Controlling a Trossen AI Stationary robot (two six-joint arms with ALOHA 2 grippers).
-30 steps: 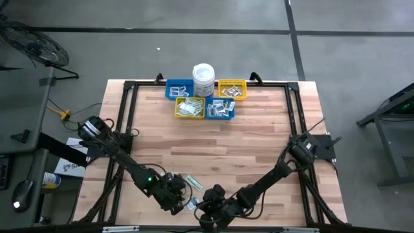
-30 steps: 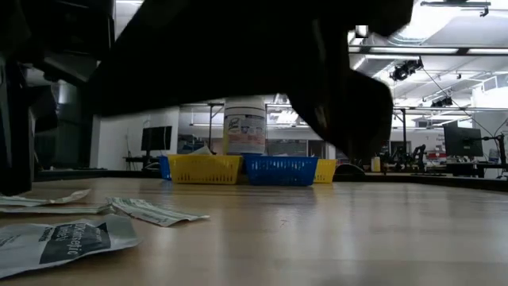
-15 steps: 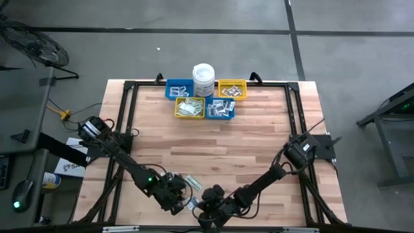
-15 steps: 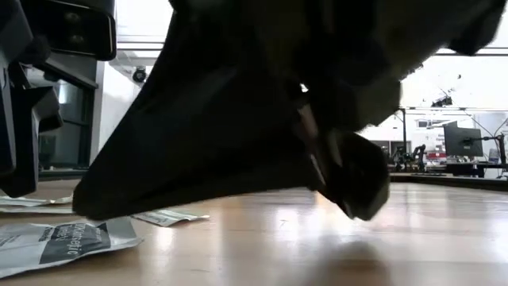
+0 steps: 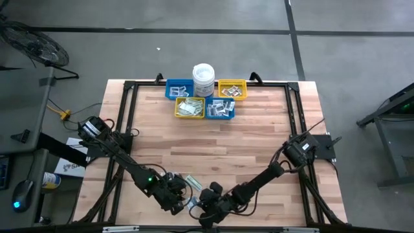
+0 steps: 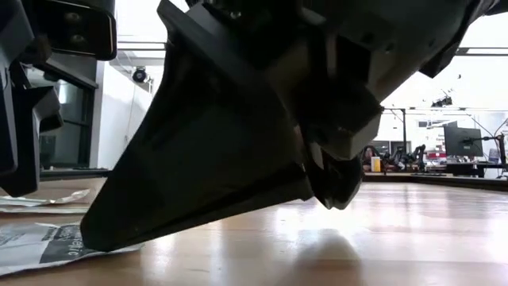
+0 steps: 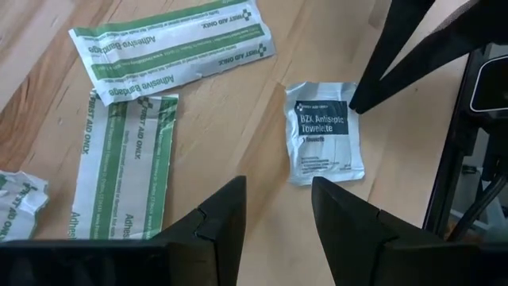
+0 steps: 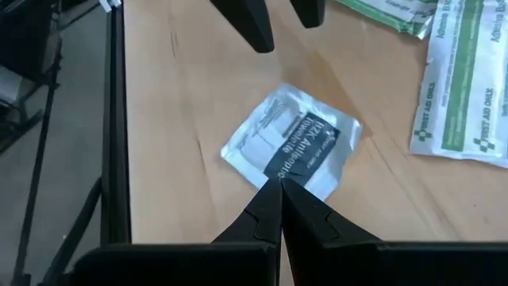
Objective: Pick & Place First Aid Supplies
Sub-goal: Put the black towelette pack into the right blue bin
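A white square antiseptic towelette packet (image 7: 325, 143) (image 8: 295, 141) lies flat on the table near its near edge. Two pale green-and-white bandage strips (image 7: 171, 52) (image 7: 127, 163) lie flat beside it, and a crumpled one (image 7: 17, 202) shows at the picture's edge. My left gripper (image 7: 278, 210) (image 5: 181, 199) hovers open just above the table, short of the white packet and touching nothing. My right gripper (image 8: 279, 189) (image 5: 202, 206) is shut, and its tips meet at one corner of the white packet. In the low view the right gripper (image 6: 238, 143) hides most of the scene. My right gripper has its shut fingertips (image 7: 354, 105) on a corner (image 8: 270, 179) of the white packet. They slant down at it from the table's right and near side. The packet lies flat on the wood. I cannot tell whether the tips pinch the edge or only rest on it.
At the far edge stand two blue bins (image 5: 179, 88) (image 5: 220, 109), two yellow bins (image 5: 232, 89) (image 5: 189, 107) holding packets, and a white lidded tub (image 5: 203, 77). A black frame (image 5: 129, 116) runs along the table's sides. Bare wood (image 5: 213, 145) lies between the bins and the grippers.
My right gripper has come down and moved a little toward the table's left, onto the white packet; in the low view it now fills the picture and covers part of the packet. The packets have stayed where they lay.
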